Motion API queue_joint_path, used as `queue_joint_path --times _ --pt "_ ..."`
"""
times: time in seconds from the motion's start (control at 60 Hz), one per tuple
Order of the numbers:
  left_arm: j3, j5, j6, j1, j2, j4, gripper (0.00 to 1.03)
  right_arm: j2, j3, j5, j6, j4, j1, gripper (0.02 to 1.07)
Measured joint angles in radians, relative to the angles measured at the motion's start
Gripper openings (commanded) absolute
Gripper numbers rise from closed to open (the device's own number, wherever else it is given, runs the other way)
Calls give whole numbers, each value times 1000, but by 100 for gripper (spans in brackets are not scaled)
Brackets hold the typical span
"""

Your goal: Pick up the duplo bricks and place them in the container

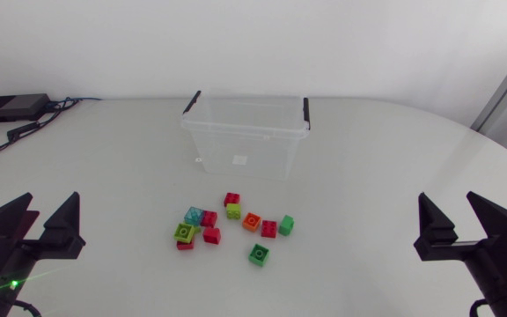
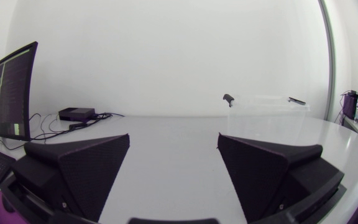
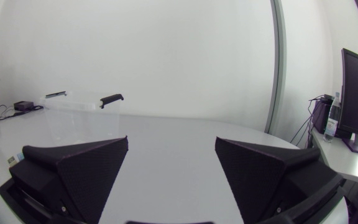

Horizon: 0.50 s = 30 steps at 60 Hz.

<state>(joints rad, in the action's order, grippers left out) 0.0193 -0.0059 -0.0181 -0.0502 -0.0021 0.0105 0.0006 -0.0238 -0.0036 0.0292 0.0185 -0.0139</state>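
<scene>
Task status: not begun, by the look of it. The container (image 1: 271,151), clear plastic with black handles (image 1: 305,110), stands empty at the far middle of the table (image 1: 104,158). All the bricks (image 1: 233,227), about ten in red, green, orange, light blue and yellow-green, lie in a loose cluster just in front of it. Left gripper (image 1: 53,208) and right gripper (image 1: 447,208): both wide open, holding nothing, one at each near corner and well apart from the bricks. Markings: one small white sticker (image 1: 240,160) on the container's front wall, too small to read; no legible print on the bricks.
</scene>
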Motion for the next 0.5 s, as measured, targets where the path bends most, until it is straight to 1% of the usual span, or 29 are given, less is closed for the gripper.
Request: queue_joint_path --times 0.5 --pt "0 0 0 0 0 0 99 0 0 0 0 0 7 103"
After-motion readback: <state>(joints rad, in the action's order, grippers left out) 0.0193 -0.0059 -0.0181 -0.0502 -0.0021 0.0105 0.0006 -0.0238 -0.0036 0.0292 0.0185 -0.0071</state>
